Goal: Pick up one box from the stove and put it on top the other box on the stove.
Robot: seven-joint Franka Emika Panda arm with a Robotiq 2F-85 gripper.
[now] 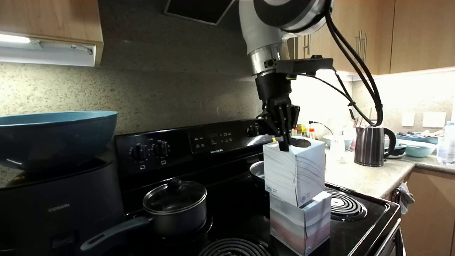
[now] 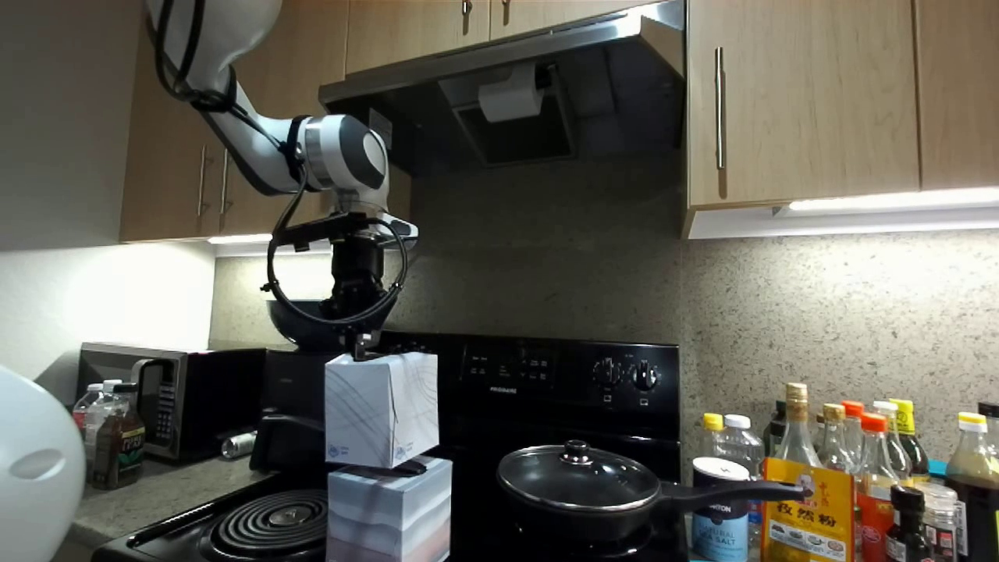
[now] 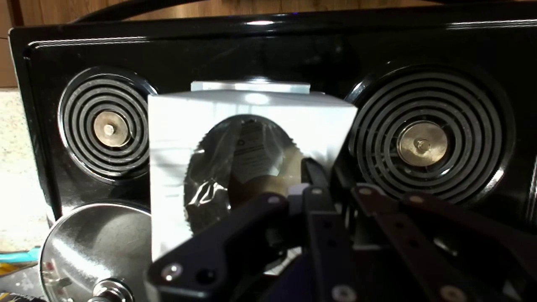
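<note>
The upper box, white with thin curved lines and an oval top opening, is over the lower box in both exterior views. The lower box, with wavy grey and pink bands, stands on the stove; it also shows in an exterior view. The upper box is slightly offset; I cannot tell whether it rests fully on the lower one. My gripper is shut on the upper box's top wall, one finger inside the opening and one outside. In the wrist view the gripper covers one box edge; the lower box is mostly hidden.
A lidded saucepan and a lidded frying pan stand on the stove. Coil burners lie on both sides of the boxes. The control panel rises behind. Bottles and a kettle stand on the counter.
</note>
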